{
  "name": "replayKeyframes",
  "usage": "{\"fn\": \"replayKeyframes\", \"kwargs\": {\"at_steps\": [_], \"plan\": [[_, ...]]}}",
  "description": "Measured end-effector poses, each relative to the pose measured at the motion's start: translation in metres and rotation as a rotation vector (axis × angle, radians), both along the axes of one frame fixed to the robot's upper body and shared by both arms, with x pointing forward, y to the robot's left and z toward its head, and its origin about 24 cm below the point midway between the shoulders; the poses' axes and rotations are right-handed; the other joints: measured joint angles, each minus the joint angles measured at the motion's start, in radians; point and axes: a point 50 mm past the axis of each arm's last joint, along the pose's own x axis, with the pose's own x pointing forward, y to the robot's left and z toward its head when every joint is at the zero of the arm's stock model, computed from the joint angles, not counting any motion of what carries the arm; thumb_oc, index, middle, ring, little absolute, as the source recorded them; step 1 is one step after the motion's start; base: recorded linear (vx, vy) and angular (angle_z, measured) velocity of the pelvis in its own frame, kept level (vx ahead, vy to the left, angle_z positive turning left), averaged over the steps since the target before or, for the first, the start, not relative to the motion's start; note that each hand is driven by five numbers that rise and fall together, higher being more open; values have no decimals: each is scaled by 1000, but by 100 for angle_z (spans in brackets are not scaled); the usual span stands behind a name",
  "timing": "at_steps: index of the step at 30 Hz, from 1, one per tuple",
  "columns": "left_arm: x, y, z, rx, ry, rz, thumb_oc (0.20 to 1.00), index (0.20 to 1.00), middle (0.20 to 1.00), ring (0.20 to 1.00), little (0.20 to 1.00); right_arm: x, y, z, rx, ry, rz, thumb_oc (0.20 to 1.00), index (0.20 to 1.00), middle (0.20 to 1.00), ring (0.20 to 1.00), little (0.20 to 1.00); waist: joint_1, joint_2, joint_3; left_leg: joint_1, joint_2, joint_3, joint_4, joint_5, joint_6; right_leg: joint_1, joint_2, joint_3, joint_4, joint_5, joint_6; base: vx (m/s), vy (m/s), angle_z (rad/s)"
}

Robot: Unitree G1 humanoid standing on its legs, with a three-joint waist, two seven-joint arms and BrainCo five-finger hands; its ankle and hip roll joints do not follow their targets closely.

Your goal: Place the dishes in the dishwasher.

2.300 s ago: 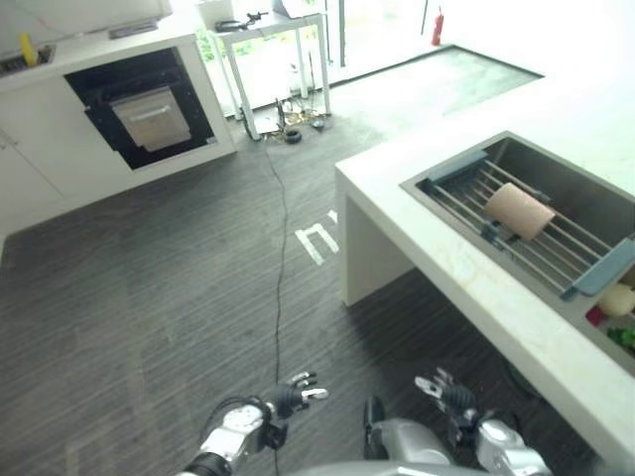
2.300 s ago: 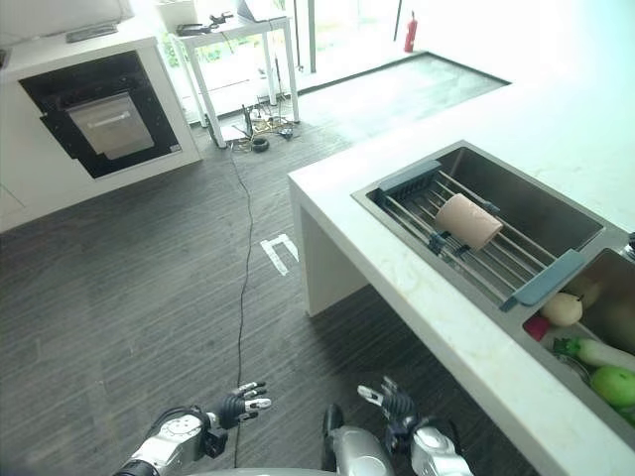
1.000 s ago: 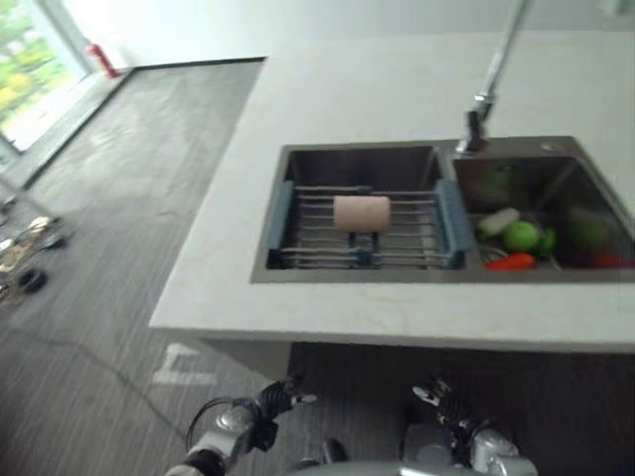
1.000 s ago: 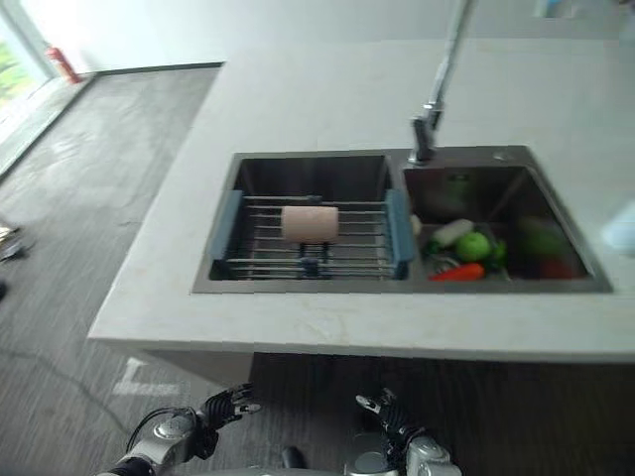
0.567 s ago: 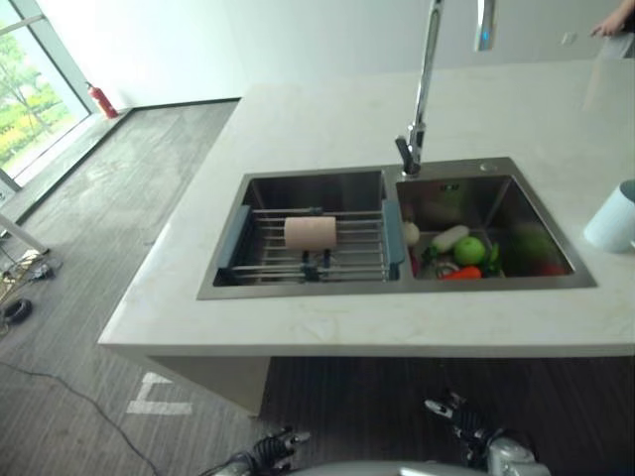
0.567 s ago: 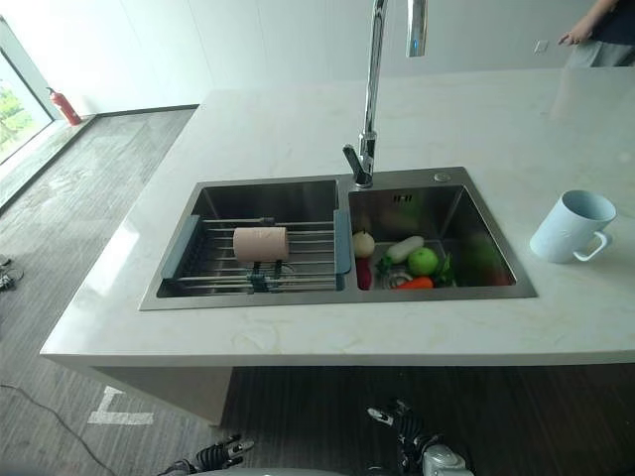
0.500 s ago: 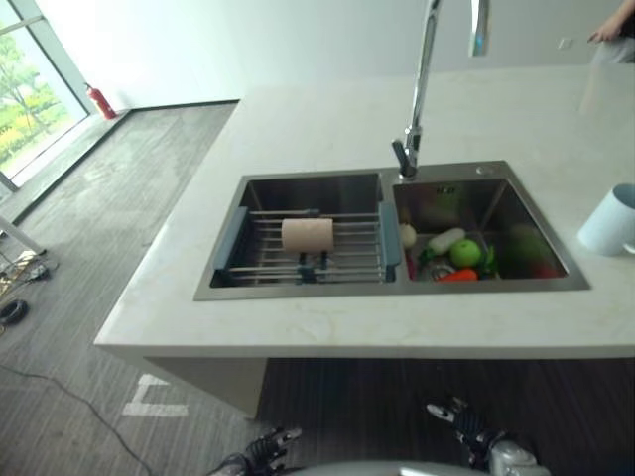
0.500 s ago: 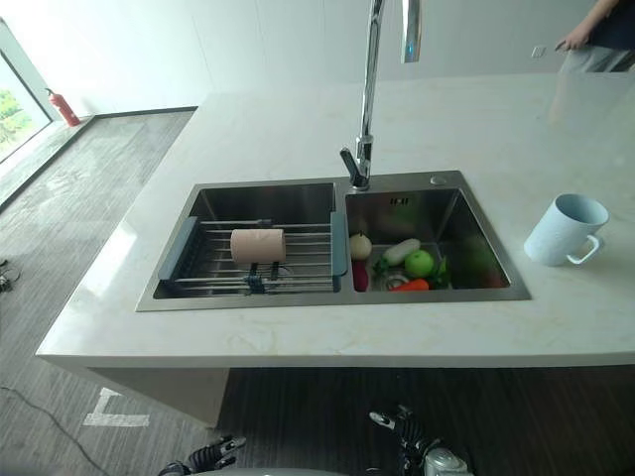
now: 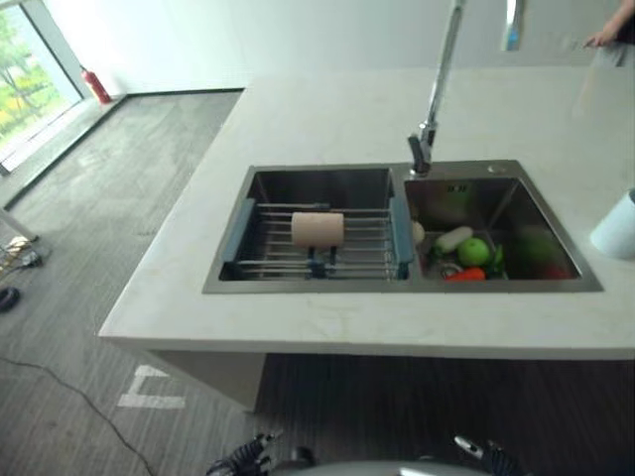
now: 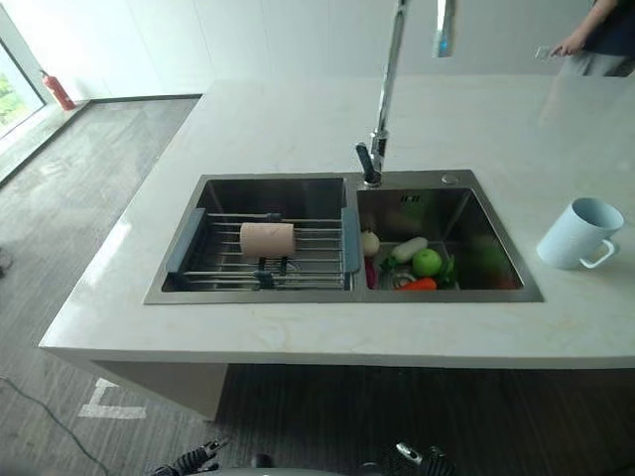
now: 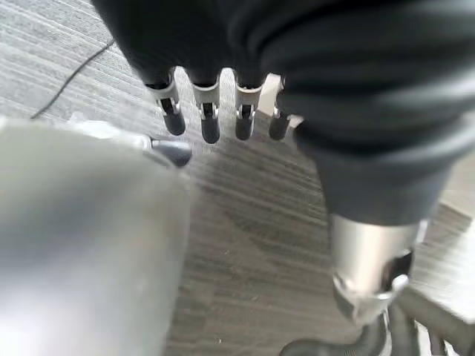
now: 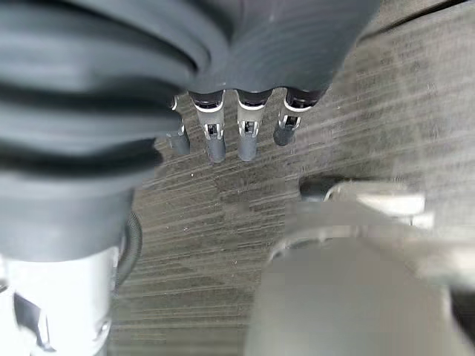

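Pale stone bench (image 10: 298, 342) across a room of dark plank floor (image 10: 79, 178), with a double sink (image 10: 268, 193) let into its middle and a tall faucet (image 10: 387, 89) rising from the sink's far edge.

Inside the sink's left basin, a blue-ended rack (image 10: 189, 243) of metal bars; on those bars, a pinkish cup (image 10: 267, 239) lying on its side. Inside the right basin, a heap of vegetables (image 10: 427, 262), none of it dishware as far as can be told. Right of the sink, well apart from it on the bare bench, a pale blue mug (image 10: 580, 234) standing upright with its handle turned toward the near edge. Beyond the sink's far right corner, part of a person (image 10: 595, 35) at the bench's far side.

Left hand (image 11: 210, 119) and right hand (image 12: 215, 137) both low on the near side of the sink, below the bench edge and over the floor. Fingers (image 12: 247, 141) of each straight and loosely spread, holding nothing, touching nothing.

Judged barely begun. Cup on the rack and mug on the bench untouched, neither lifted nor loaded. Left to do, by this reading: reach over the sink, take the cup, then the mug, and carry each to the dishwasher.
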Motion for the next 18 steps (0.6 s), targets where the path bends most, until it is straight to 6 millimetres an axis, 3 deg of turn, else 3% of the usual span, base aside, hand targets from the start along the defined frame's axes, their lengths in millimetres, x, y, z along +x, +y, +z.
{"fn": "replayKeyframes", "kwargs": {"at_steps": [3, 7, 8, 10, 11, 12, 14, 15, 16, 18], "plan": [[-3, 0, 0, -38, -15, 41, 1000, 1000, 1000, 1000, 1000, -1, 7, -2, 17, 5, 1, 1000, 1000, 1000, 1000, 1000, 1, -8, -6, 1, -26, 7, 0, -5, 16, 20, -20, 0, -46, 23, 35, 25, 17, 1], [-7, -13, -3, -77, -14, 48, 1000, 1000, 1000, 1000, 1000, 3, 0, 0, 0, -2, 1, 1000, 1000, 1000, 1000, 1000, 2, 21, -12, 8, -12, 7, 0, -6, 15, 51, 2, -4, -89, 41, 30, 1, -4, -1], [-11, -13, -4, -70, -2, 127, 1000, 1000, 1000, 1000, 1000, 1, -1, 0, -2, 2, -6, 1000, 1000, 1000, 1000, 1000, 2, 29, -15, 21, 5, 12, -2, -9, 10, 67, 20, -4, -102, 44, 22, 21, -4, -9], [-16, 10, -1, -95, -9, 649, 1000, 1000, 1000, 1000, 1000, -3, -13, 2, -19, 13, -70, 1000, 1000, 1000, 1000, 1000, 3, 34, -17, 33, 14, 17, -5, -8, 6, 77, 28, -1, -120, 47, 17, 20, 9, -11], [-19, 32, 4, -119, -67, 952, 1000, 1000, 1000, 1000, 1000, -5, -23, 4, -39, 16, -97, 1000, 1000, 1000, 1000, 1000, 3, 39, -21, 38, 16, 18, -5, -9, 4, 85, 31, -2, -125, 48, 16, -16, 16, -4], [-16, 53, 12, -108, -149, 1104, 1000, 1000, 1000, 1000, 1000, -11, -34, 6, -65, 24, -117, 1000, 1000, 1000, 1000, 1000, 6, 48, -29, 37, 16, 18, -5, -9, 3, 85, 30, -2, -127, 49, 17, 0, 0, 0], [1, 82, 30, -99, -308, 1228, 1000, 1000, 1000, 1000, 1000, -19, -49, 9, -100, 41, -127, 1000, 1000, 1000, 1000, 1000, 15, 66, -33, 35, 15, 17, -5, -8, 2, 85, 30, -2, -131, 53, 17, 0, 0, 0], [19, 102, 48, -95, -467, 1324, 1000, 1000, 1000, 1000, 1000, -24, -54, 10, -113, 55, -142, 1000, 1000, 1000, 1000, 1000, 24, 74, -39, 33, 15, 15, -5, -8, 1, 86, 31, -3, -135, 56, 16, 0, 0, 0], [42, 129, 81, -77, -691, 1406, 1000, 1000, 1000, 1000, 1000, -29, -57, 10, -116, 65, -173, 1000, 1000, 1000, 1000, 1000, 33, 79, -44, 33, 17, 12, -6, -6, -1, 90, 33, -4, -138, 57, 16, -2, -41, 6], [62, 158, 122, -25, -931, 1456, 1000, 1000, 1000, 1000, 1000, -33, -58, 10, -116, 58, -204, 1000, 1000, 1000, 1000, 1000, 36, 87, -50, 33, 17, 5, -6, -5, -3, 95, 34, -6, -145, 60, 17, 2, -51, 7]]}}
